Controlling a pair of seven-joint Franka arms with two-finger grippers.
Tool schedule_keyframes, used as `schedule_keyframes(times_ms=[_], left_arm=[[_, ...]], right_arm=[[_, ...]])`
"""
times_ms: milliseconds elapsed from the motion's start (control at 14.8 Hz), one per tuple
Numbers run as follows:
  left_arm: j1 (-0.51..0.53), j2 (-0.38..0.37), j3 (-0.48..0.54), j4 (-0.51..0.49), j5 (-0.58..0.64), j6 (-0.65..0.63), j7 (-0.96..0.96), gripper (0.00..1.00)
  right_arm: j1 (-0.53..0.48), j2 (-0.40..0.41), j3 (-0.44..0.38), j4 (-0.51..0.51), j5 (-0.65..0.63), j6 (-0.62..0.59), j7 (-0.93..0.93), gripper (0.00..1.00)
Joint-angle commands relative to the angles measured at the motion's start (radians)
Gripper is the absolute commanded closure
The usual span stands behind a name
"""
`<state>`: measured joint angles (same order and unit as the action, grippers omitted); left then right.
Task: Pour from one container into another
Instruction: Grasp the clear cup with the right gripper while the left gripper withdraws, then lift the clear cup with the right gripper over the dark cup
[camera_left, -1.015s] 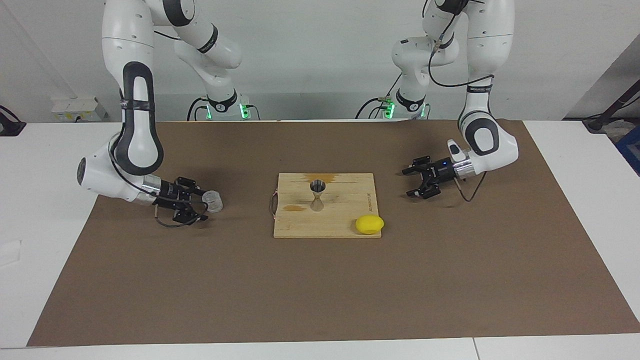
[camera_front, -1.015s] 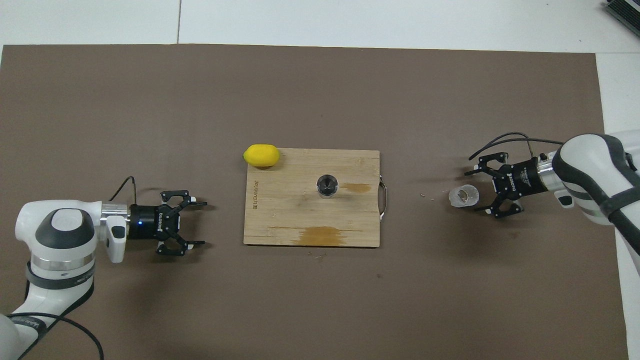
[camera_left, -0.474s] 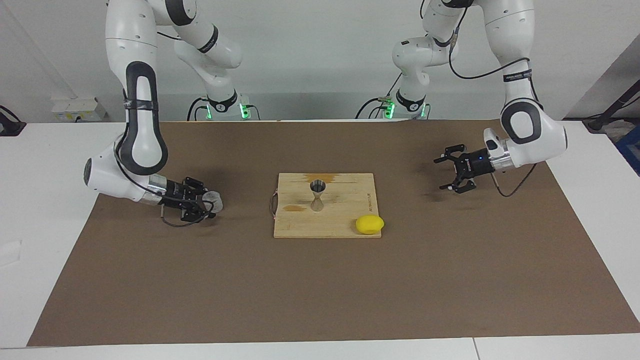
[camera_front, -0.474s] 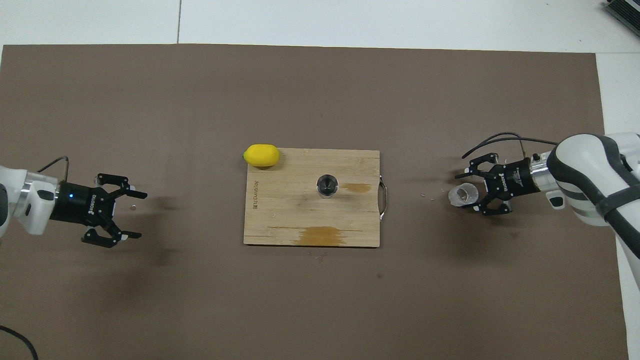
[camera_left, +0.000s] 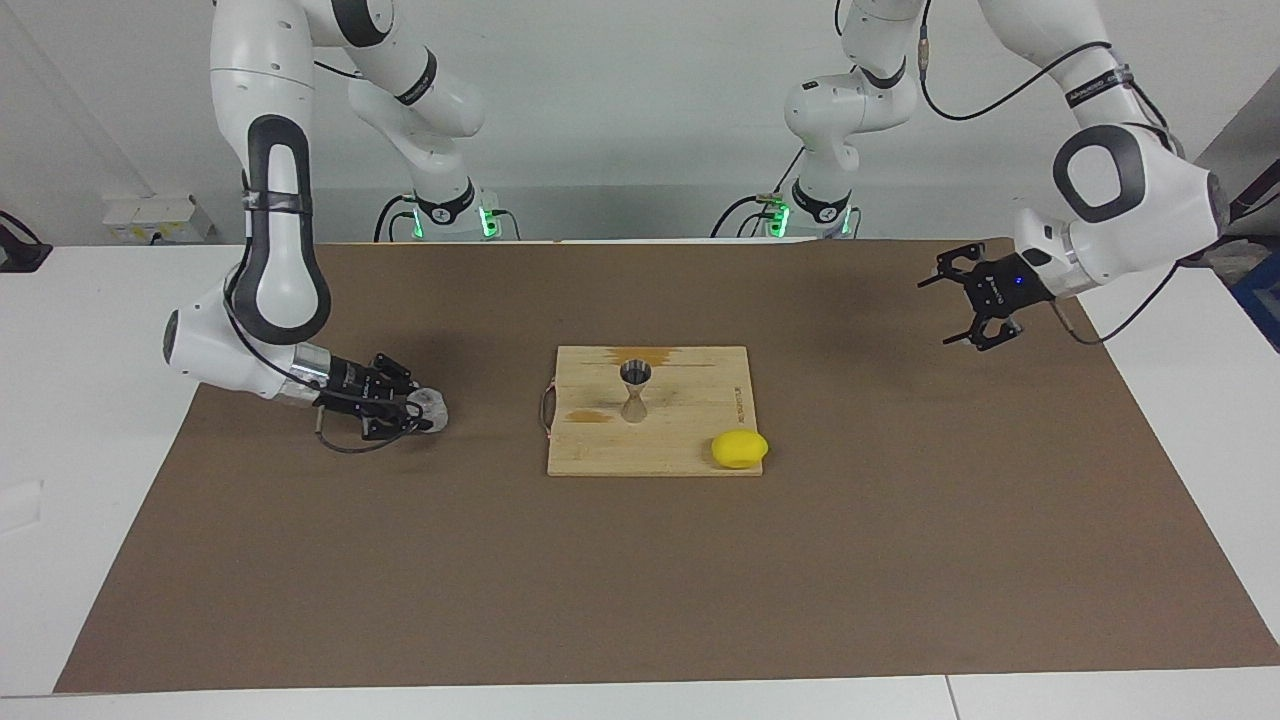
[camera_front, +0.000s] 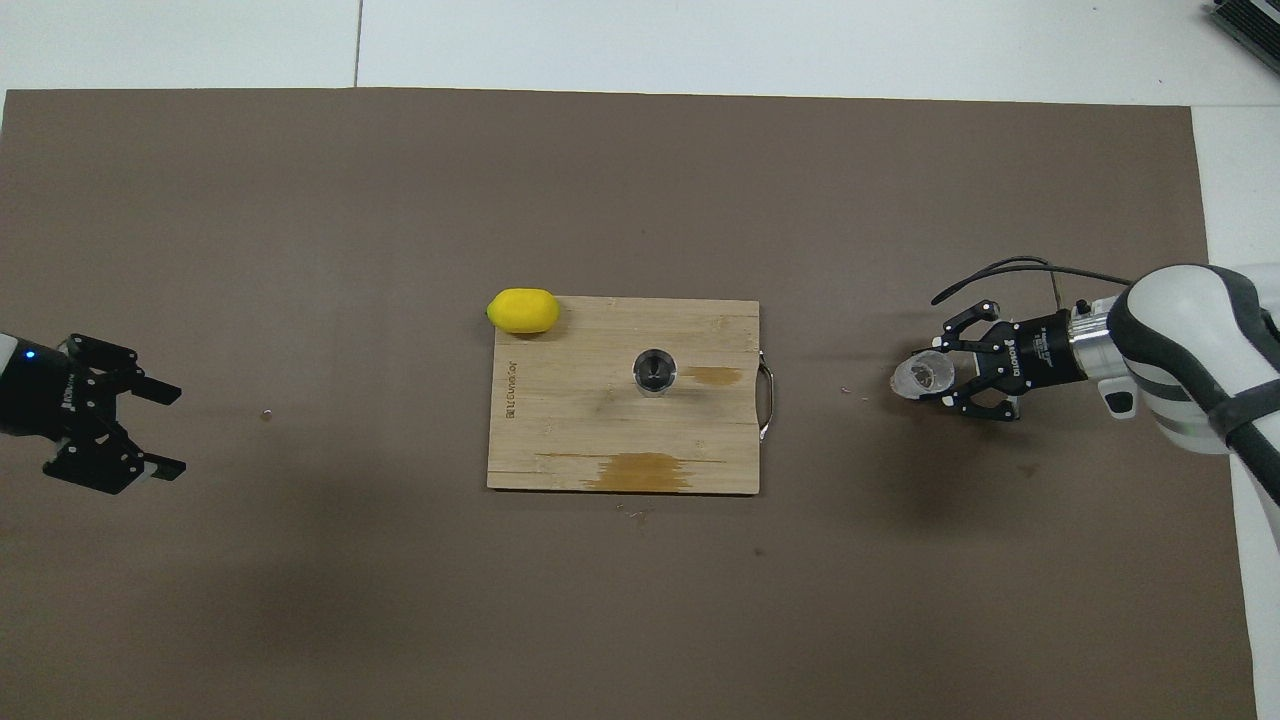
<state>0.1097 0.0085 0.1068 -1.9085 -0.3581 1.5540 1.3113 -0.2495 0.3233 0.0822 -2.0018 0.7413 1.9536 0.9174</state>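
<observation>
The right tool (camera_left: 418, 409) was clamped on the cup (camera_left: 431, 406), low over the mat (camera_left: 640, 580) toward the right arm's end of the surface. The jigger (camera_left: 635, 391) stood upright on the board (camera_left: 690, 440). The left tool (camera_left: 958, 307) was drawing back and up, fingers apart.

I log one white surface (camera_left: 100, 320), covered by a brown mat (camera_left: 640, 580). On the mat: a wooden board (camera_left: 690, 400) mid-mat; a clear cup (camera_left: 431, 407) beside the board, toward the right arm's end.
</observation>
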Motion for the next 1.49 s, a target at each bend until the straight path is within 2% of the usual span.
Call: schedule_keyframes(times_ms=[0,135,203,406,474,541,744,880,1015,1218,1421], left_arm=[[0.002,-0.048,0.007,0.028,0.059,-0.011,-0.151,0.00],[0.002,-0.059,0.008,0.107,0.092,-0.032,-0.249,0.00],[-0.005,-0.073,0.004,0.149,0.170,-0.049,-0.279,0.00],[-0.005,-0.085,0.008,0.181,0.223,-0.092,-0.308,0.00],[-0.005,-0.094,0.007,0.183,0.232,-0.095,-0.370,0.00],[-0.010,-0.094,0.001,0.186,0.263,-0.113,-0.483,0.00],[-0.025,-0.104,-0.016,0.218,0.298,-0.258,-0.899,0.00],[-0.044,-0.114,-0.028,0.210,0.298,-0.264,-1.056,0.00],[-0.051,-0.111,-0.036,0.213,0.298,-0.247,-1.081,0.00],[-0.056,-0.114,-0.038,0.212,0.300,-0.235,-1.080,0.00],[-0.065,-0.116,-0.050,0.209,0.300,-0.226,-1.073,0.00]], right_arm=[[0.070,-0.058,0.001,-0.008,0.027,0.056,0.121,0.92],[0.159,-0.076,-0.004,0.001,0.012,0.131,0.226,0.92],[0.192,-0.081,-0.005,0.006,-0.002,0.148,0.274,0.92],[0.271,-0.079,-0.001,0.078,-0.158,0.174,0.446,0.91],[0.301,-0.079,-0.001,0.104,-0.212,0.174,0.495,0.91],[0.327,-0.078,-0.001,0.119,-0.256,0.174,0.526,0.88],[0.383,-0.079,-0.002,0.162,-0.336,0.159,0.546,0.89],[0.404,-0.081,-0.001,0.193,-0.374,0.127,0.548,0.89],[0.433,-0.078,0.005,0.218,-0.399,0.088,0.547,0.88],[0.470,-0.075,0.005,0.261,-0.450,0.039,0.567,1.00],[0.502,-0.061,0.005,0.317,-0.467,0.024,0.639,1.00]])
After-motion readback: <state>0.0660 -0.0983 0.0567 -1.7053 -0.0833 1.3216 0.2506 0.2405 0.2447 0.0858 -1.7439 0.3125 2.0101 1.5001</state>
